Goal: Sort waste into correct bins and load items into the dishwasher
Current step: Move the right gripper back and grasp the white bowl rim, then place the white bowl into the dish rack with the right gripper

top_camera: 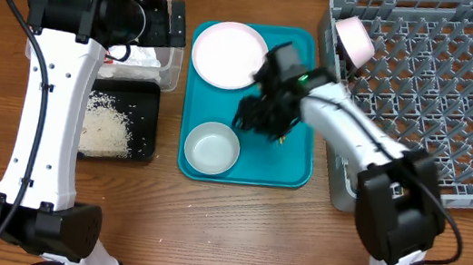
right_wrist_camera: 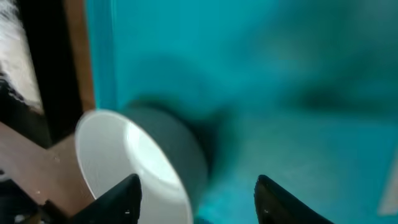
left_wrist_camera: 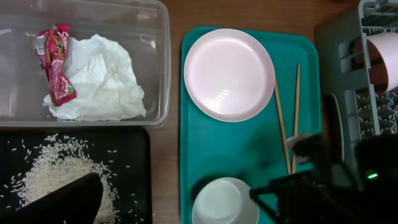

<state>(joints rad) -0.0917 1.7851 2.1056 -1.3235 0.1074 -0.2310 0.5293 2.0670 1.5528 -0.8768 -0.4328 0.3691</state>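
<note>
At the far left we saw the clear tub (left_wrist_camera: 152,37) holding the red-and-white wrapper (left_wrist_camera: 55,62) against the crumpled napkin (left_wrist_camera: 102,81), the dry rubbish kept together in one bin. Just in front of it sat the black tray (left_wrist_camera: 142,155), strewn with loose rice grains (left_wrist_camera: 56,174), so the food scraps lay apart from the packaging. The left gripper (top_camera: 155,19) hung over the tub. Only one of its dark fingers showed clearly in its own camera, but the gripper was wide open. To the right lay the teal tray (top_camera: 287,167), carrying dishes not yet loaded: the round white plate (top_camera: 228,54) at the back, the grey-green bowl (top_camera: 212,148) upright at the front, and the two chopsticks (left_wrist_camera: 286,118) side by side along the tray's right side. The right gripper (right_wrist_camera: 198,186) hovered low over the tray just beside the bowl, its fingers spread apart and holding nothing. We judged it was placed there to reach for the chopsticks or the bowl, though we could not say which. At the far right stood the grey dish rack (top_camera: 456,134), with what looked like a small white cup (top_camera: 354,38) tipped on its side among the pegs in the corner nearest the plate, probably propped that way to drain.
</note>
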